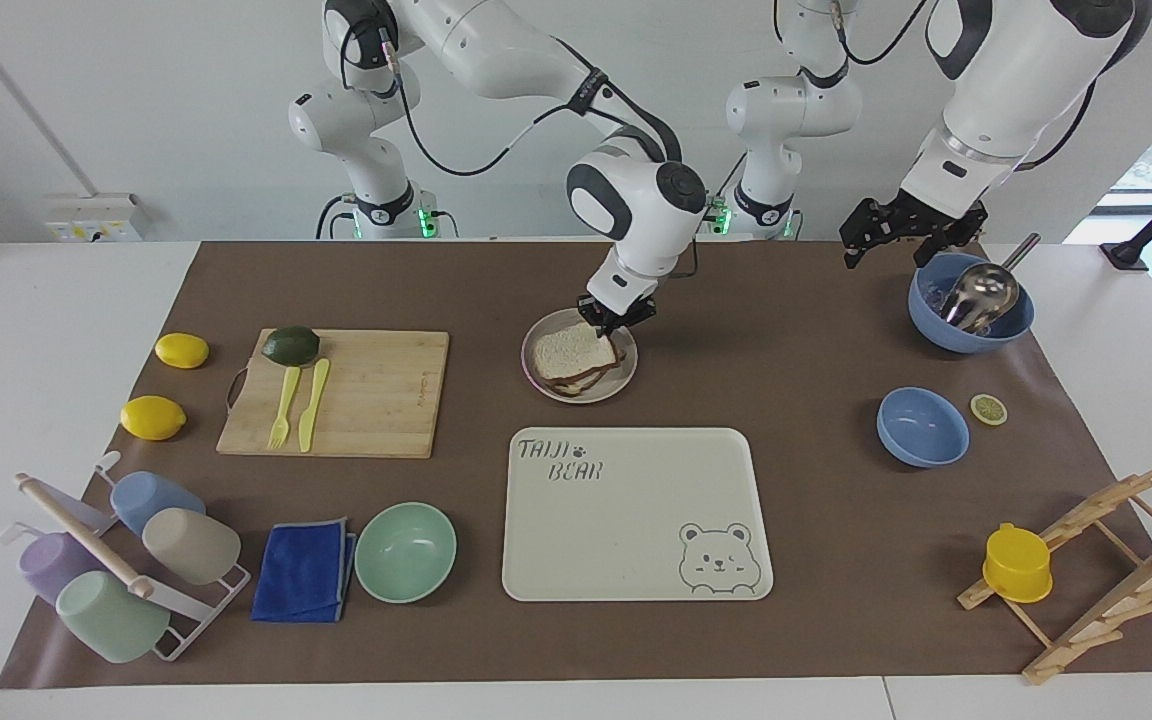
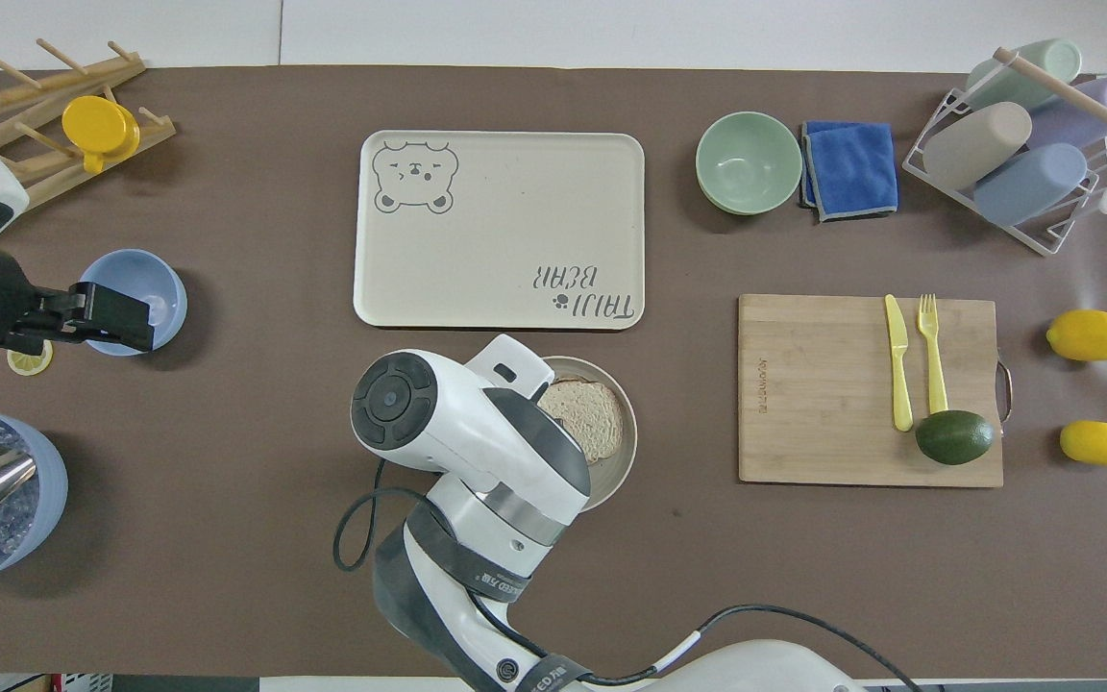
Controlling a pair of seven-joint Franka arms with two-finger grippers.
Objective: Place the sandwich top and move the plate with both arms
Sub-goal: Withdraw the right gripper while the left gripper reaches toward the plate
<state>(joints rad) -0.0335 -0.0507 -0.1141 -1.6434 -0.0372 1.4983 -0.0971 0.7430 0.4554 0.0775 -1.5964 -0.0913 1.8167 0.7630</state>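
The sandwich top (image 1: pixel 566 349), a pale slice with a brown crust, lies flat on the toasted slice on the small round plate (image 1: pixel 546 382). The plate stands on the mat, nearer to the robots than the bear tray. My right gripper (image 1: pixel 616 318) is at the slice's corner nearest the robots, shut on it. In the overhead view the right arm hides part of the slice (image 2: pixel 590 423) and of the plate (image 2: pixel 627 452). The egg is hidden. My left gripper (image 1: pixel 886 250) waits open in the air near the small blue bowl, also seen in the overhead view (image 2: pixel 135 322).
The bear tray (image 1: pixel 636 515) lies just farther from the robots than the plate. A cutting board (image 1: pixel 356 395) with avocado, fork and knife lies toward the right arm's end. A blue bowl with a metal scoop (image 1: pixel 971 300) and a small blue bowl (image 1: pixel 922 427) stand toward the left arm's end.
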